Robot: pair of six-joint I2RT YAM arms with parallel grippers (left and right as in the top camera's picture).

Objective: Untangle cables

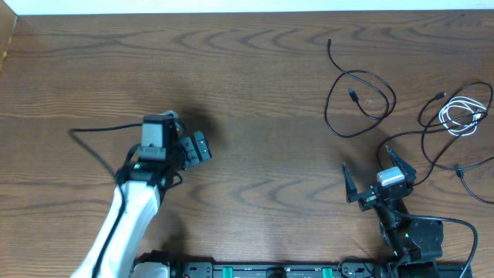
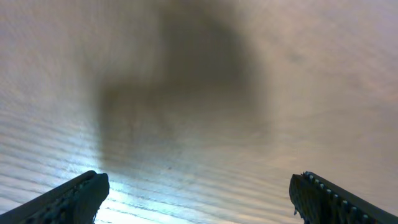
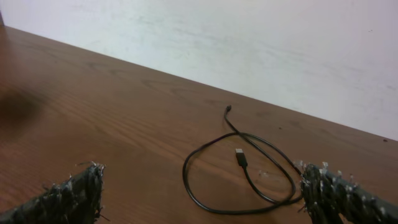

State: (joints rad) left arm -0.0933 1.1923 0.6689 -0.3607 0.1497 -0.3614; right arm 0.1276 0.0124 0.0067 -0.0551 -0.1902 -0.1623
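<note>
Wooden table (image 1: 255,77) | right claw (image 1: 367,158) spread, empty, near looped black cable (image 1: 353,96) | left claw (image 1: 202,147) spread, empty, well apart from it | white cable (image 1: 461,116) beyond loop, crossed by black cables (image 1: 460,170) | untangling seems barely begun

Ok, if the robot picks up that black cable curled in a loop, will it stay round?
Probably not. The black cable is thin and lies in loose curves, so it would likely droop and the loop fall open. It looks light, so its small plug would probably dangle. Pushed, it would likely bend and slide, not roll.
</note>
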